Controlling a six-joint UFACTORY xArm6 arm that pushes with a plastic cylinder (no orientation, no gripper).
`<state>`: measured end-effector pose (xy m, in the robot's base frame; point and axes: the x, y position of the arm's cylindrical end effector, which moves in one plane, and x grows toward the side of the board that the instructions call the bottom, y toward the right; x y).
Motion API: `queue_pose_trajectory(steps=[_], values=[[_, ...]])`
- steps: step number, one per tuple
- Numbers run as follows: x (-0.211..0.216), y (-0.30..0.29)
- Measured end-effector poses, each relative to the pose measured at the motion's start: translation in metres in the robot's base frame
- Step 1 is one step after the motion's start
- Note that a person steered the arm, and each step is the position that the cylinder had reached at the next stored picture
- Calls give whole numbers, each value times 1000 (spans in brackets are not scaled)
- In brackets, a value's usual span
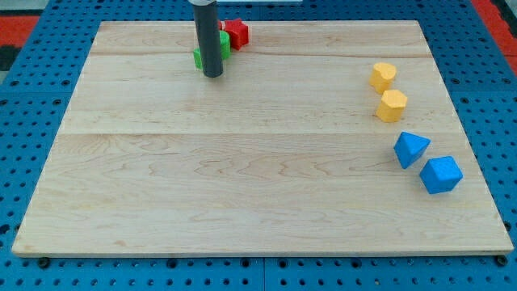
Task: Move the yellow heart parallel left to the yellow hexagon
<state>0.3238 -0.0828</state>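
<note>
Here, my tip [212, 75] rests just before a green block [224, 44] and red block [237, 32] at the bench's [242, 178] top. Two yellow blocks [384, 76] [392, 105] sit close together at right. No pincer shows.

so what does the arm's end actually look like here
A plain, straight cylindrical rod, dark grey and matte, coming down from the view's top. No cables, markings or fingers show. My tip ends flat, beside the green block.

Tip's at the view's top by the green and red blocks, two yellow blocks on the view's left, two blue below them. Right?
One error: the two yellow blocks sit at the view's right, not left, per the camera view. My tip is at the top by the green block and red block; blue blocks below the yellows.
</note>
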Motion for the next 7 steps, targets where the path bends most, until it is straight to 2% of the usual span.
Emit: queue_pose_trajectory(steps=[1, 2, 3, 7], values=[[5, 22], [-10, 145], [-26, 215], [-20, 221]])
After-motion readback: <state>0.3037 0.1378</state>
